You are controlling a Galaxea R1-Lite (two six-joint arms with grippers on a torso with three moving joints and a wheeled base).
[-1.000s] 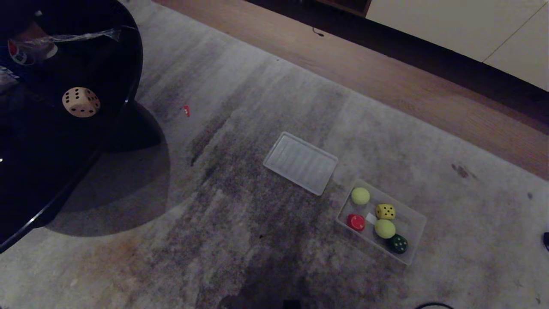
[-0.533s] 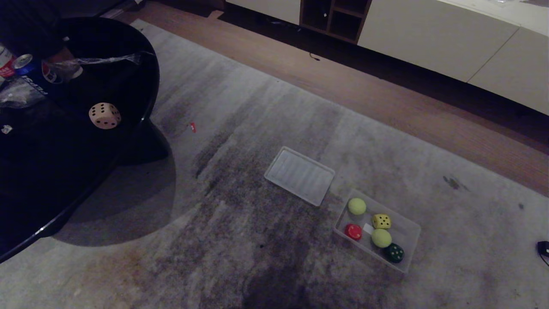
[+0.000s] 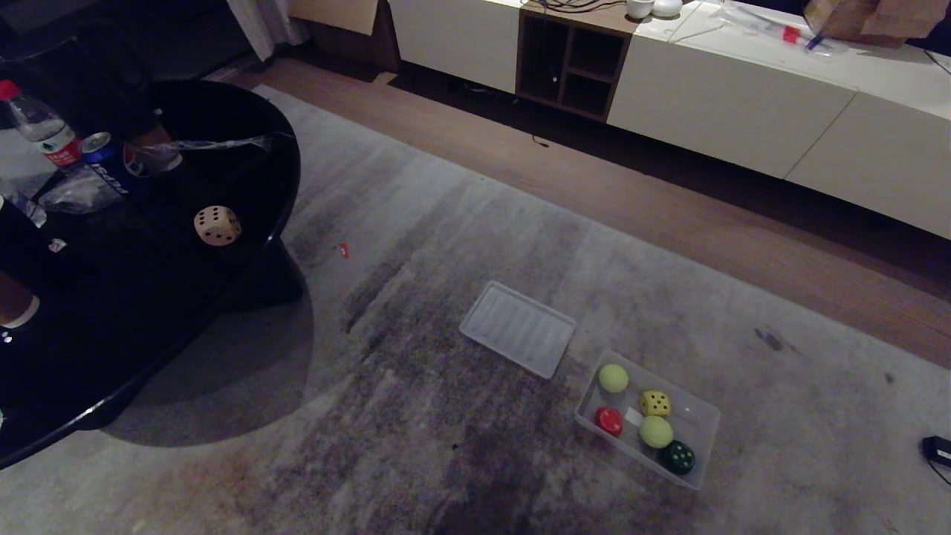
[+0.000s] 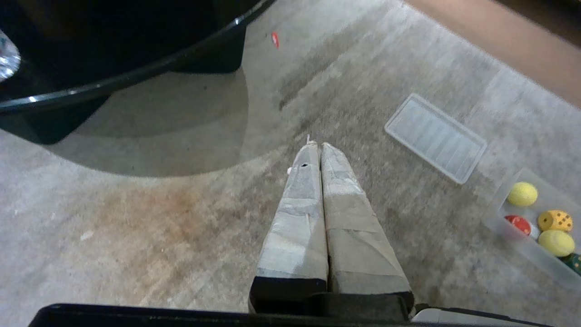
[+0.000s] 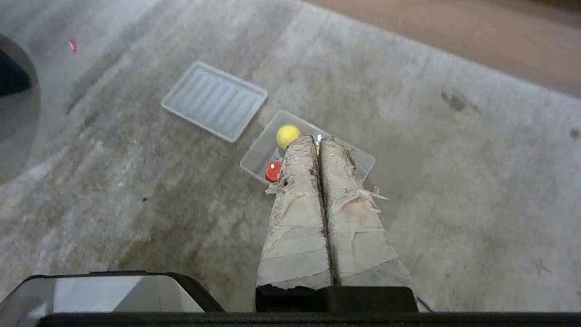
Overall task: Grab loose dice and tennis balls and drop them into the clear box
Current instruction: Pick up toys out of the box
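Meanwhile fuzzy balls [image 3: 614, 378], rounded dice [image 3: 655, 403] in translucent box [image 3: 703, 444].

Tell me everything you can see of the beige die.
The beige die is a rounded cube with dark pips, looking matte and solid. It sits alone on the glossy black table, near the rim, one corner toward the camera. Only the tabletop touches it; bottle and can stand farther back. It is outside the clear box.

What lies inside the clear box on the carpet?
In the clear box: two tennis balls, a yellow die, a red die, a dark green die and a small white patch. Nothing covers them in the head view.
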